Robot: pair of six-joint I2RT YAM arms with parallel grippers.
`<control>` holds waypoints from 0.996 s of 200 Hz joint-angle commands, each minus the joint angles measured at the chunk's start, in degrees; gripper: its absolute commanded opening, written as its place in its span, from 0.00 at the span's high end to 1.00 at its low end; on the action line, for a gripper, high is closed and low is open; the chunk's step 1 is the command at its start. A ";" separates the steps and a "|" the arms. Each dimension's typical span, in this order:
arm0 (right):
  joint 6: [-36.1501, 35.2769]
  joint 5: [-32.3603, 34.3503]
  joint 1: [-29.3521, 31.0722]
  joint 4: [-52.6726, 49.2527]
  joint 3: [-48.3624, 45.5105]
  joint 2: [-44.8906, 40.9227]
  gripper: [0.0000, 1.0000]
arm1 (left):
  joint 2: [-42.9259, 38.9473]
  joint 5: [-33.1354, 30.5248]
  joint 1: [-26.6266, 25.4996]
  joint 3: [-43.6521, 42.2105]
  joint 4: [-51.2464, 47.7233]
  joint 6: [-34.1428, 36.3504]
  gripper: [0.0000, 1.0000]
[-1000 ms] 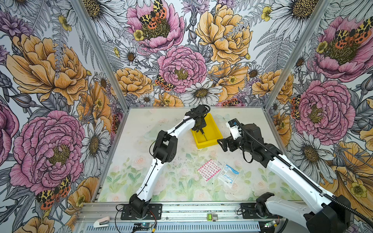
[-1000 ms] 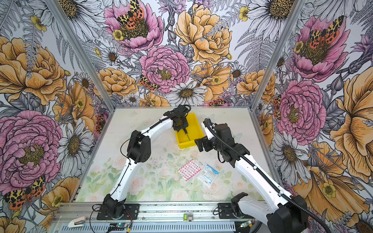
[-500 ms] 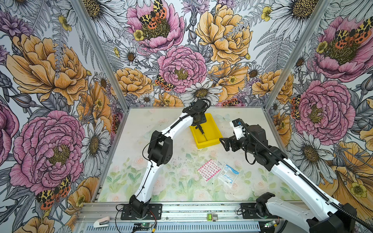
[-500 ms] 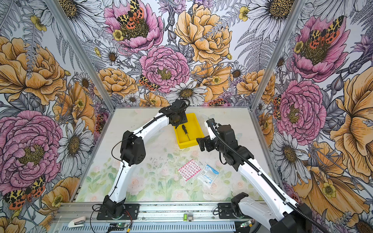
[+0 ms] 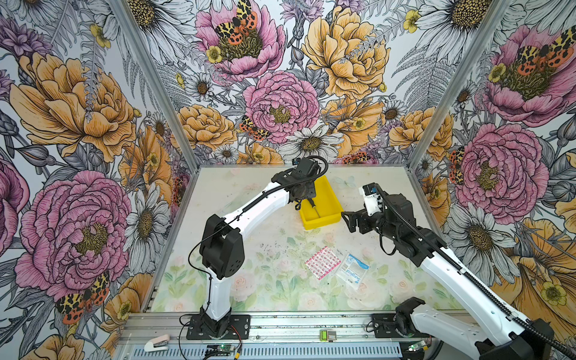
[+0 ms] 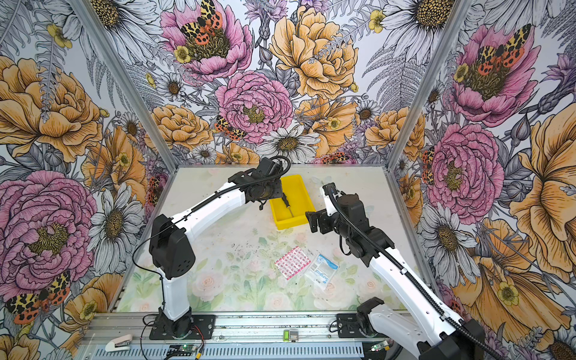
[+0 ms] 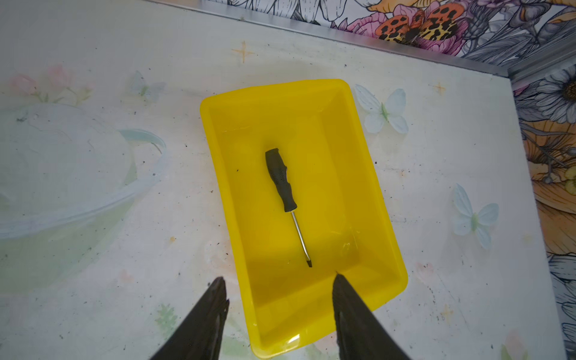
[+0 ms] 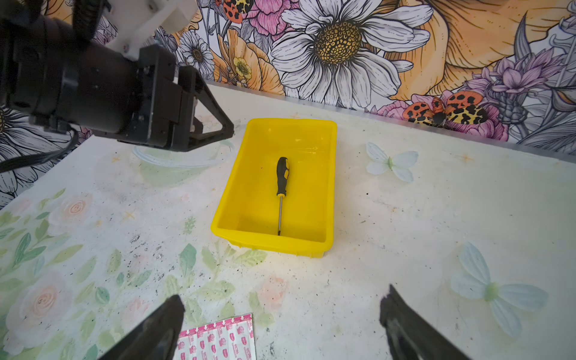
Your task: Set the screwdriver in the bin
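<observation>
We find the screwdriver [image 7: 288,199] flat and lengthwise in the bin [image 7: 274,103], tip pointing toward the front, the nearer left end effector [image 7: 279,277] spread and empty; right end effector [image 8: 283,294] likewise spread

A pink-and-white patterned sheet [image 5: 322,262] lies flat on the table [image 5: 249,280], whose pale top is printed with roses, leaves and butterflies and speckled with dark marks. A clear packet with blue print [image 5: 352,270] lies just beside the sheet, to its right in both top views. Walls papered with large pink, orange and white flowers [image 5: 280,103] close three sides, and on the metal rail [image 5: 311,324] along the front rest a small white stapler-like object [image 5: 156,346] and, well apart, a green-lit module [image 5: 324,335].
</observation>
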 commanded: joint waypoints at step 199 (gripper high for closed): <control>12.63 27.09 -4.24 11.05 -11.41 -1.52 0.01 | -43.87 3.82 16.48 -54.05 25.81 18.06 0.10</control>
